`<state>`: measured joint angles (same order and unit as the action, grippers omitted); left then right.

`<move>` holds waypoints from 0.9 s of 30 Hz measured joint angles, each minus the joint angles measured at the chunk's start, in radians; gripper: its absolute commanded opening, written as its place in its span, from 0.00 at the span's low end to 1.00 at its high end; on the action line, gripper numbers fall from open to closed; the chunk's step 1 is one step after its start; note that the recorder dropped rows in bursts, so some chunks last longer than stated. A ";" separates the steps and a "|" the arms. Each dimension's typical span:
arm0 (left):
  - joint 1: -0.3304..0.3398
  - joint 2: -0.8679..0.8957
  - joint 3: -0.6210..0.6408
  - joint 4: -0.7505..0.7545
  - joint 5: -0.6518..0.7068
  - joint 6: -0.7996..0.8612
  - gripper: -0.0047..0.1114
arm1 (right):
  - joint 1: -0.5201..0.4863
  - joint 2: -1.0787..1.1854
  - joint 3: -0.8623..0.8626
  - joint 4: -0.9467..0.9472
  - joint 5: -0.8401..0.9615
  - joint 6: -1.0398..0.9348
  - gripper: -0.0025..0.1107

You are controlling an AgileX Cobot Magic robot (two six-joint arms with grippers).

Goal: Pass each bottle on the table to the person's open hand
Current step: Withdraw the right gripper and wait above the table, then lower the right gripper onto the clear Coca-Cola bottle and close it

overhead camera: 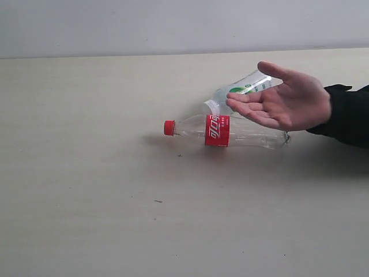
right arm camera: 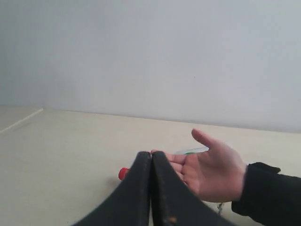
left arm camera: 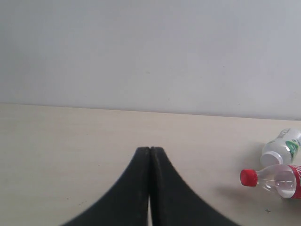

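Person's open hand (overhead camera: pixel 285 104): right of centre in the exterior view, reaching in from the right edge. The palm faces up and towards the camera, the fingers are held loosely together and point left, and the thumb is raised towards the top of the frame.
Black sleeve (overhead camera: pixel 347 114): covers the wrist at the right edge, mid-height.
Red-label bottle (overhead camera: pixel 217 130): clear, lying on its side on the table (overhead camera: pixel 86 202) at the centre of the frame. Its red cap points left and its base lies under the hand.
Green-label bottle (overhead camera: pixel 242 90): clear, lying on its side just behind the red-label bottle, angled with its white cap towards the lower left. The fingers hide part of it. Whether the hand touches either bottle cannot be told.
Left gripper (left arm camera: pixel 149 149): the black fingers are pressed together with nothing between them. It sits well above the table, with both bottles off to one side.
Right gripper (right arm camera: pixel 151 153): the fingers are closed tip to tip and empty, pointing at the open palm just beyond them.
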<state>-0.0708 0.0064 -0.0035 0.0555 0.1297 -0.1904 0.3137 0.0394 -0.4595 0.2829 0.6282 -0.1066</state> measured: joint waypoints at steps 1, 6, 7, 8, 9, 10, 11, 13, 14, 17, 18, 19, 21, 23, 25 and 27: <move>0.000 0.000 0.000 0.000 0.000 0.000 0.04 | 0.000 0.036 0.000 0.021 -0.009 -0.033 0.02; 0.000 0.000 0.000 0.000 0.000 0.000 0.04 | 0.000 0.293 -0.002 0.205 -0.018 -0.292 0.02; 0.000 0.000 0.000 0.000 0.000 0.000 0.04 | 0.000 0.358 -0.014 0.271 -0.003 -0.376 0.02; 0.000 0.000 0.000 0.000 0.000 0.000 0.04 | 0.000 0.425 -0.030 0.325 0.014 -0.444 0.02; 0.000 0.000 0.000 0.000 0.000 0.000 0.04 | 0.000 0.492 -0.052 0.386 0.039 -0.522 0.02; 0.000 0.000 0.000 0.000 0.000 0.000 0.04 | 0.000 0.559 -0.077 0.436 0.065 -0.587 0.02; 0.000 0.000 0.000 0.000 0.000 0.000 0.04 | 0.000 0.612 -0.098 0.464 0.084 -0.633 0.02; 0.000 0.000 0.000 0.000 0.000 0.000 0.04 | 0.000 0.739 -0.154 0.503 0.125 -0.693 0.02; 0.000 0.000 0.000 0.000 0.000 0.000 0.04 | 0.000 0.800 -0.183 0.511 0.148 -0.714 0.02; 0.000 0.000 0.000 0.000 0.000 0.000 0.04 | 0.029 0.958 -0.259 0.521 0.202 -0.747 0.02; 0.000 0.000 0.000 0.000 0.000 0.000 0.04 | 0.050 1.010 -0.284 0.521 0.217 -0.757 0.02; 0.000 0.000 0.000 0.000 0.000 0.000 0.04 | 0.100 1.103 -0.327 0.523 0.239 -0.765 0.02; 0.000 0.000 0.000 0.000 0.000 0.000 0.04 | 0.199 1.221 -0.382 0.514 0.247 -0.771 0.02; 0.000 0.000 0.000 0.000 0.000 0.000 0.04 | 0.262 1.293 -0.407 0.475 0.229 -0.771 0.02; 0.000 0.000 0.000 0.000 0.000 0.000 0.04 | 0.322 1.369 -0.432 0.409 0.189 -0.752 0.02; 0.000 0.000 0.000 0.000 0.000 0.000 0.04 | 0.409 1.464 -0.478 0.244 0.106 -0.654 0.02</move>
<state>-0.0708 0.0064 -0.0035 0.0555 0.1297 -0.1904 0.7225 1.5037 -0.9380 0.5273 0.7339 -0.7609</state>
